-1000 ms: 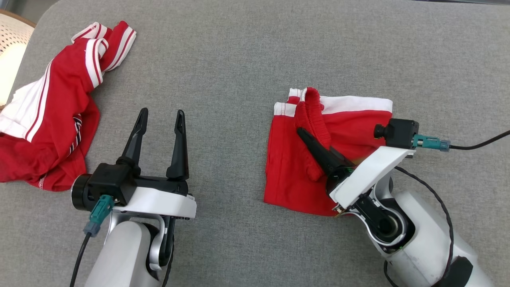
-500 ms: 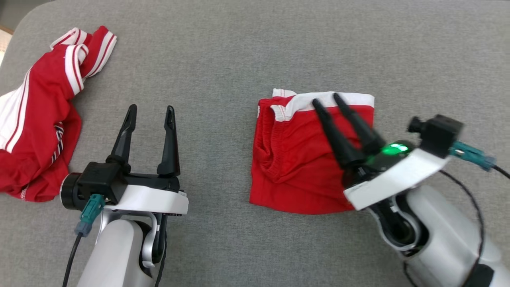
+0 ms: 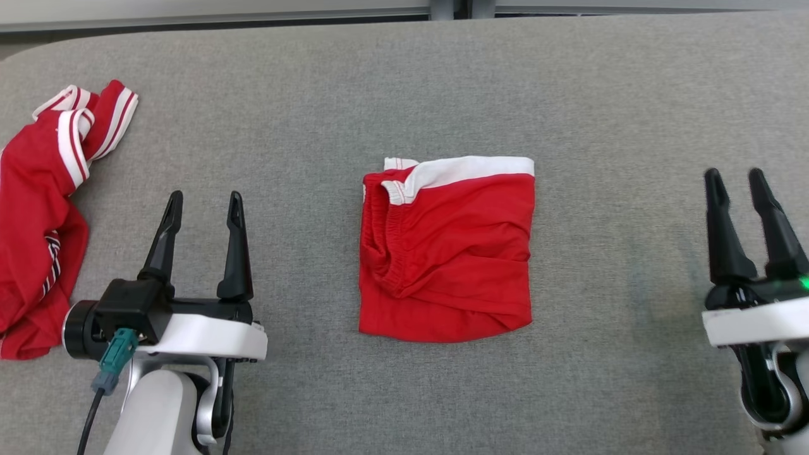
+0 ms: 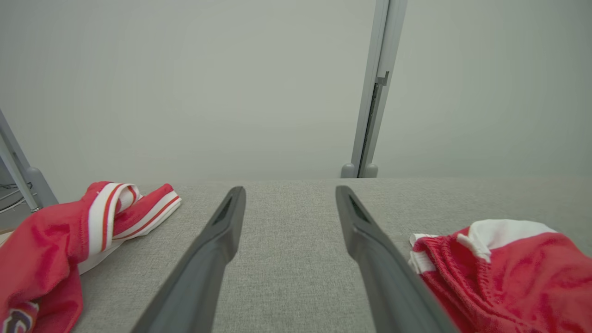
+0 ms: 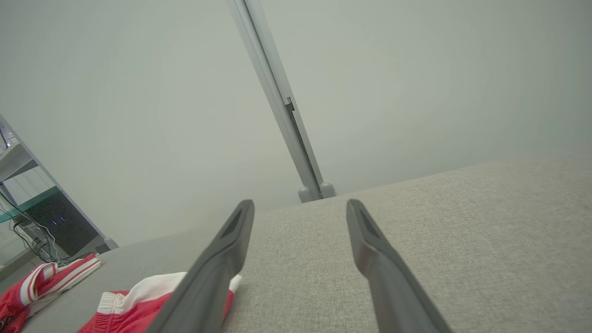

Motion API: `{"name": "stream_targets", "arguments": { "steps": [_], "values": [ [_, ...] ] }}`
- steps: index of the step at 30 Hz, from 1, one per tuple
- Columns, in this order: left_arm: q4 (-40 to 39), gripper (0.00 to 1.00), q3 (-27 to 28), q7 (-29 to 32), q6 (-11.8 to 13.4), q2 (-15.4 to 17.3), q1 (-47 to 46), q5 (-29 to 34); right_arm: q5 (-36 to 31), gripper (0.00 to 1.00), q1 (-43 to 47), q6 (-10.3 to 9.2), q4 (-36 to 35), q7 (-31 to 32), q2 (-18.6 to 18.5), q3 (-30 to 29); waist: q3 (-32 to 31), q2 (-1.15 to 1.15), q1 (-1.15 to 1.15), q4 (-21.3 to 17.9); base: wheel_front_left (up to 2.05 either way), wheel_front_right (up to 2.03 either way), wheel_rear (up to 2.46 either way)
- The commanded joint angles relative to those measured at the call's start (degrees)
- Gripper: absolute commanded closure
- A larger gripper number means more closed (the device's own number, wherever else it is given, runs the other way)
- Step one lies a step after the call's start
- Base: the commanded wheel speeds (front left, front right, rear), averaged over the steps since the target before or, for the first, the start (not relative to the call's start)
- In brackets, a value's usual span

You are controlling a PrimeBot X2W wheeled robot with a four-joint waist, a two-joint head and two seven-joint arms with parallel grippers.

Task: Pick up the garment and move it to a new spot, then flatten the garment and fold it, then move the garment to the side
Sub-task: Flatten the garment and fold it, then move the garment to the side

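A folded pair of red shorts with a white hem band lies flat in the middle of the grey surface, with the elastic waistband bunched along its left side. The shorts also show at the lower right of the left wrist view, and the shorts at the lower left of the right wrist view. My left gripper stands open at the lower left, apart from the shorts. My right gripper stands open at the right edge, well clear of them. Nothing is between either pair of fingers.
A crumpled red garment with white stripes lies at the far left of the grey padded surface. The same striped garment lies to the left in the left wrist view. A grey post stands behind the far edge.
My right gripper let go of the shorts' waistband and drew back to the right, now open and apart from them. The camera view shifted. The left gripper kept its pose.
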Motion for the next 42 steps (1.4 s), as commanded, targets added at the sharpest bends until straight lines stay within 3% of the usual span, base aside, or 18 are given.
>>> {"name": "stream_targets", "arguments": {
  "steps": [1, 10, 21, 32, 42],
  "values": [
    [-0.2, 0.00, 0.4, -0.1, 0.3, 0.6, 0.8, -0.2, -2.1, 0.00, 2.3, 0.00, -0.9, 0.5, 0.4, -2.4, -1.0, 0.00, 0.00, -0.9, 0.00, 0.00, 0.00],
    [-1.6, 0.00, 0.2, 1.3, 0.2, 1.9, 4.5, -0.9, -11.9, 0.00, 8.7, 0.00, -6.6, 3.9, 3.7, -9.0, -4.9, 0.00, 0.00, -2.6, 0.00, 0.00, 0.00],
    [-2.9, 0.00, -0.6, 3.2, 0.8, 3.3, 10.8, -0.8, -19.6, 0.00, 14.8, 0.00, -10.7, 9.6, 5.1, -9.6, -12.0, 0.00, 0.00, -3.3, 0.00, 0.00, 0.00],
    [-4.1, 0.00, -1.3, 5.3, 1.5, 3.9, 16.7, -1.6, -21.7, 0.00, 20.3, 0.00, -12.8, 12.0, 6.5, -10.3, -17.2, 0.00, 0.00, -3.1, 0.00, 0.00, 0.00],
    [-4.0, 0.00, -1.0, 5.3, 2.1, 3.9, 16.9, -2.4, -22.2, 0.00, 21.3, 0.00, -13.8, 13.2, 7.1, -10.6, -18.1, 0.00, 0.00, -2.8, 0.00, 0.00, 0.00]
  ]
}}
